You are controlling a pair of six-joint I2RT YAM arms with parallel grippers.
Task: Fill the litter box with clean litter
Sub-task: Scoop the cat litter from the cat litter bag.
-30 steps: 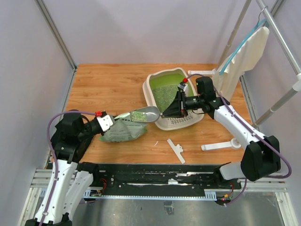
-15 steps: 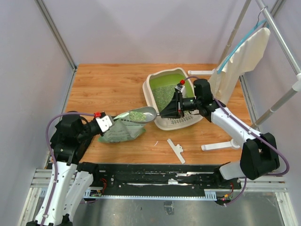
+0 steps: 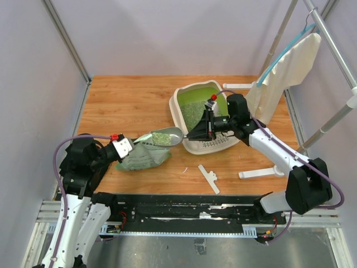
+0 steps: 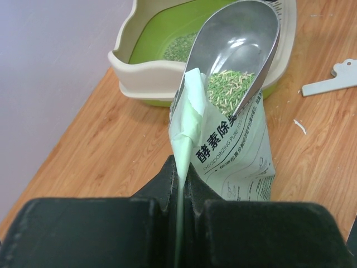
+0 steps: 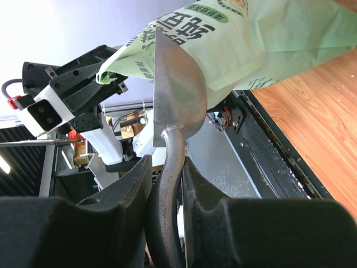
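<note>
Top external view: the right gripper (image 3: 204,129) pinches the metal scoop (image 3: 173,134) by its handle, clean litter (image 3: 163,137) heaped inside, over the litter bag (image 3: 142,159), whose lip the left gripper (image 3: 131,143) clamps. The litter box (image 3: 215,147) sits at the back of the table (image 3: 122,100), just right of centre. Mid-transfer, I reckon; next comes a level carry over its rim, then a tip.

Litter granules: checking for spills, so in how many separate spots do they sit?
2. One litter patch lies inside the litter box; one litter load sits in the metal scoop at the mouth of the printed bag. The bag may hide more.
</note>
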